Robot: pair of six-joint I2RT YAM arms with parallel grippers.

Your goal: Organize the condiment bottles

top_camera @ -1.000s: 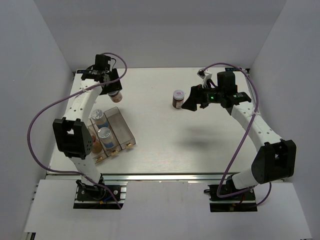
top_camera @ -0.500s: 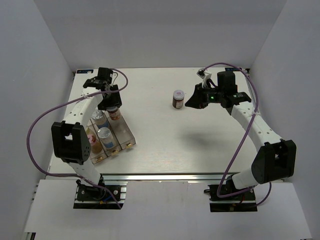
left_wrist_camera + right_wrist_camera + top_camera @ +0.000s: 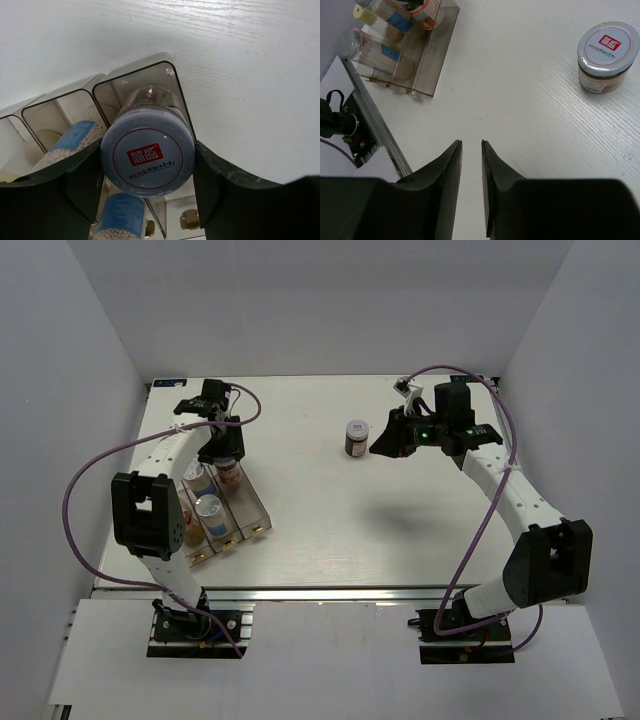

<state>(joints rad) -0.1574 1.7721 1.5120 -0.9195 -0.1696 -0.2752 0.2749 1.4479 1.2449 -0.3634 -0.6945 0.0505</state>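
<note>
My left gripper is shut on a grey-lidded jar with a red label, its body reaching down into the right-hand compartment of the clear tray. From above, this jar stands at the far end of the tray, under the left gripper. Two blue-labelled jars fill the middle compartment, and a tan one sits to their left. Another grey-lidded dark jar stands alone on the table. My right gripper hovers just right of it, its jaws empty and a narrow gap apart.
The right wrist view shows the lone jar at upper right and the tray at upper left, with the table's metal front rail beside it. White walls enclose the table on three sides.
The left arm has carried its jar from behind the tray down into the right compartment. The right gripper's jaws have closed from wide open to a narrow gap.
</note>
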